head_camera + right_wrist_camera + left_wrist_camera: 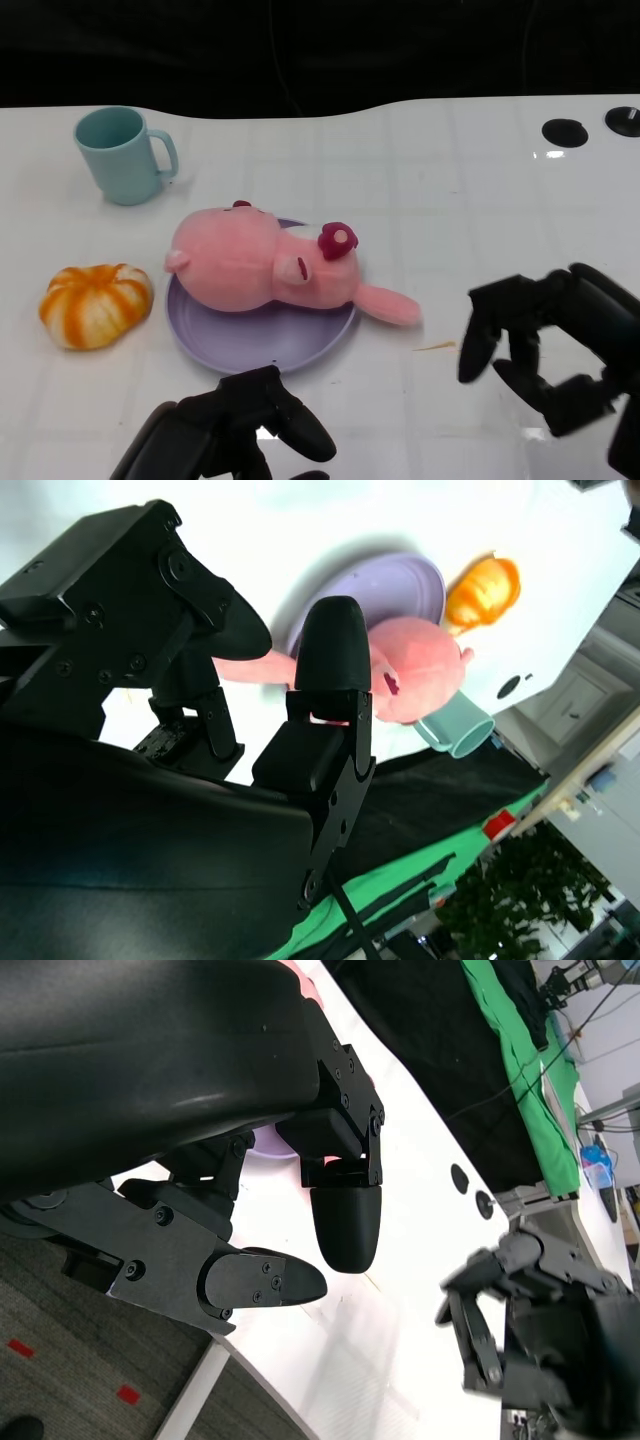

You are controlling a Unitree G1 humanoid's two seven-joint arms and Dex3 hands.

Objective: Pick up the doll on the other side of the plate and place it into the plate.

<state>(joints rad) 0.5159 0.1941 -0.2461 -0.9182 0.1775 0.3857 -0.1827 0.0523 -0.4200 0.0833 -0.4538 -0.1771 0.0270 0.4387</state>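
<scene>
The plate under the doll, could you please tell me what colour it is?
The plate is pale purple, clearest in the head view.

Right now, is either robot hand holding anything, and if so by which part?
Nothing is held. The left robot hand and right robot hand are both empty, fingers apart, while the pink doll lies on the purple plate.

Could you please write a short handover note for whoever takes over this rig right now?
Left robot hand: holds nothing, raised over the table's near edge.
Right robot hand: holds nothing, fingers apart, to the right of the plate.
The pink doll lies on the purple plate, one limb hanging over the rim onto the table.
Done: the doll is in the plate and released.
Left: likely only pulling both hands back.
</scene>
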